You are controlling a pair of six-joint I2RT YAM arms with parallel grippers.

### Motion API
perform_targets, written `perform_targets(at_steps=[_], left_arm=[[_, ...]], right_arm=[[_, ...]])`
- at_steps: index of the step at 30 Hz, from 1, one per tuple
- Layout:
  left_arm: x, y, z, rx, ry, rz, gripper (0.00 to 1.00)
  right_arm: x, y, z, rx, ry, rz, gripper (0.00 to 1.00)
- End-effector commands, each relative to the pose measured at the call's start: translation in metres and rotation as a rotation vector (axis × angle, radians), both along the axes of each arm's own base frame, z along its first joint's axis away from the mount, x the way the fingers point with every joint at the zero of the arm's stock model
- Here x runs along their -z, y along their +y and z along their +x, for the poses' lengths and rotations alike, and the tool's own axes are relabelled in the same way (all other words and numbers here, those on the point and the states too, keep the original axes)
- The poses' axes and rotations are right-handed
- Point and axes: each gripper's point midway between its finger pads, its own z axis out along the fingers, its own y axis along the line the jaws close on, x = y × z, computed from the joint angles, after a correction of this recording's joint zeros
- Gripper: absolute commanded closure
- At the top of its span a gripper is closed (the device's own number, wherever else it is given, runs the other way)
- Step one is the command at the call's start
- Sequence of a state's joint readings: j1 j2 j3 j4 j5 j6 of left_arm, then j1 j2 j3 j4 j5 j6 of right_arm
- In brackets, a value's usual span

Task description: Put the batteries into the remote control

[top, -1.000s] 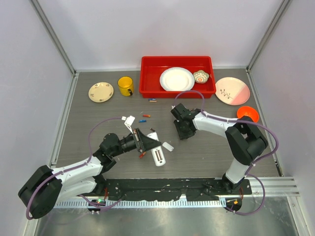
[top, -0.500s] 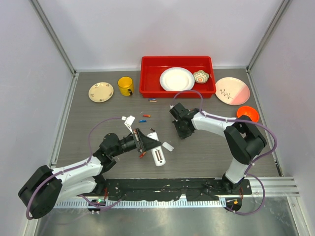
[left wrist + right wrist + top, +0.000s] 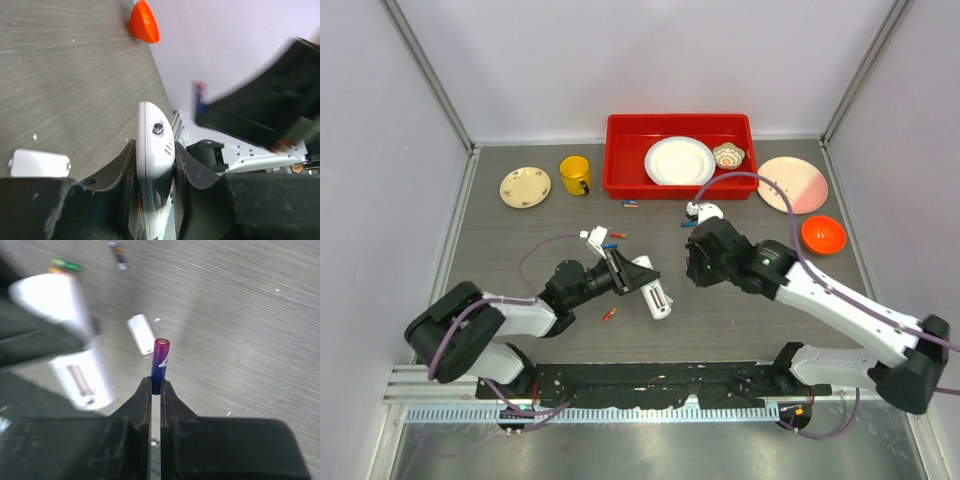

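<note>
The left jaws are clamped on the front and back of the remote control (image 3: 655, 290), a smooth white plastic oblong with a rounded end. It is held tilted above the table (image 3: 490, 240), just left of centre in the overhead view. The right jaws are closed on the lower end of a battery (image 3: 160, 362), a slim glossy cylinder shading from blue to magenta with a metal cap. It stands upright between the dark fingers, just right of the remote. A flat white back cover (image 3: 141, 334) with rounded corners lies on the grey, wood-grained surface. More loose batteries (image 3: 613, 236) lie scattered above the remote. A red plastic tray (image 3: 620, 150) at top centre holds a round white plate (image 3: 678, 160).
</note>
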State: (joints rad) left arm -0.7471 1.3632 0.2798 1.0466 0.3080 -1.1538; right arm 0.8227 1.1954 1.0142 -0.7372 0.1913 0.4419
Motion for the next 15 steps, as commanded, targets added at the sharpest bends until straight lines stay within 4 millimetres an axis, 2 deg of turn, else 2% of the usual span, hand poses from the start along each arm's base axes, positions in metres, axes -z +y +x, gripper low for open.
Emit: perform_targets(at_steps=[1, 2, 3, 5, 9, 14, 15], left_arm=[[-0.07, -0.012, 0.012, -0.003, -0.204, -0.25, 1.0], [-0.071, -0.012, 0.013, -0.004, -0.208, -0.27, 1.0], [-0.062, -0.016, 0.016, 0.001, -0.178, -0.272, 1.0], [-0.06, -0.022, 0.016, 0.022, -0.178, -0.267, 1.0], [-0.067, -0.022, 0.012, 0.031, -0.228, -0.264, 1.0], [-0.071, -0.032, 0.002, 0.126, -0.187, -0.29, 1.0], [-0.071, -0.035, -0.005, 0.176, -0.181, -0.289, 1.0]], right_arm=[[-0.045, -0.008, -0.036, -0.014, -0.017, 0.018, 0.99], [-0.051, -0.001, -0.048, -0.058, 0.003, 0.058, 0.99], [-0.059, 0.002, -0.054, -0.068, -0.002, 0.106, 0.99], [-0.063, 0.013, -0.067, -0.132, 0.019, 0.176, 0.99], [-0.044, 0.012, -0.079, -0.224, 0.075, 0.108, 0.99], [-0.037, 0.028, -0.078, -0.27, 0.067, 0.149, 0.99], [-0.034, 0.032, -0.083, -0.295, 0.1, 0.155, 0.99]])
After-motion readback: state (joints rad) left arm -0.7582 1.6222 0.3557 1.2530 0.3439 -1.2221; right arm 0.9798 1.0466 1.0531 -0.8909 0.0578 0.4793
